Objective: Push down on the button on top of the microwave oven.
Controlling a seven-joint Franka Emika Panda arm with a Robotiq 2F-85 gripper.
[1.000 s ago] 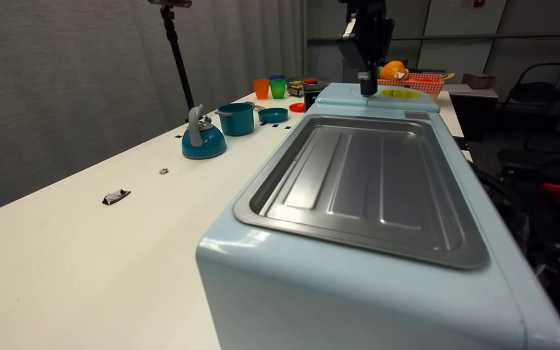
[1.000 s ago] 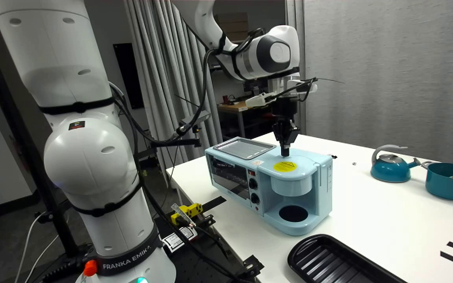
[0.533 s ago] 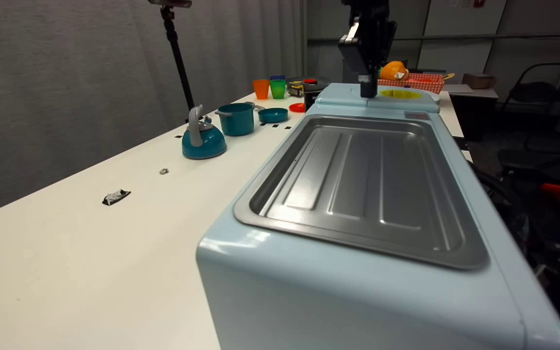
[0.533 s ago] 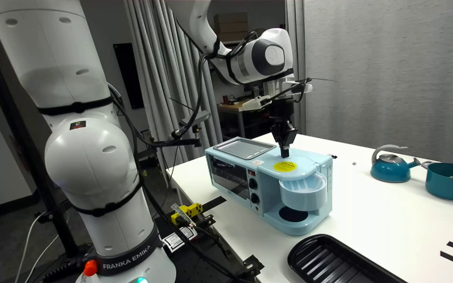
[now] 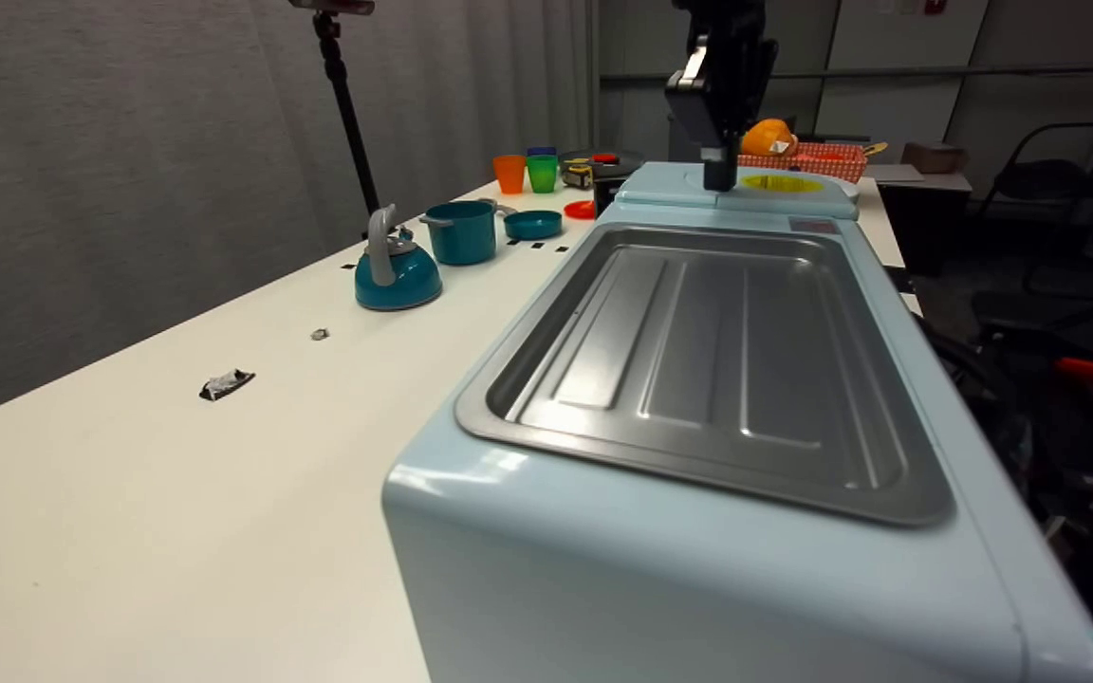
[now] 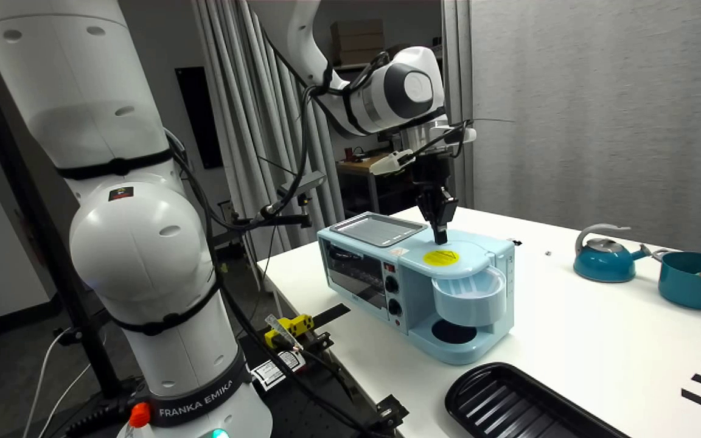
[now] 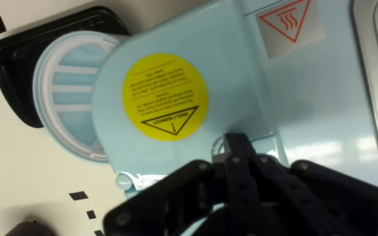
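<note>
The pale blue microwave oven (image 5: pixel 594 560) stands on the table; it also shows in an exterior view (image 6: pixel 414 254) and in the wrist view (image 7: pixel 235 82). My gripper (image 6: pixel 440 236) is shut and empty, pointing down with its tips at the oven's top beside the round yellow label (image 6: pixel 441 258). The tips also show in an exterior view (image 5: pixel 720 178) and in the wrist view (image 7: pixel 240 144). They cover most of a small round button (image 7: pixel 222 149) ringed by printed letters. The oven's round cup (image 6: pixel 470 301) stands swung out from under the lid.
A grey metal tray (image 5: pixel 698 360) is set in the oven's top. A black ribbed pan (image 6: pixel 509 401) lies near the oven. A teal kettle (image 6: pixel 606 261) and teal pot (image 6: pixel 694 286) stand on the table. A yellow clamp (image 6: pixel 289 328) sits at the edge.
The round cup has swung out from under the oven's lid. My gripper's tips have gone down slightly and stayed at the button, while the wrist and arm have leaned a little.
</note>
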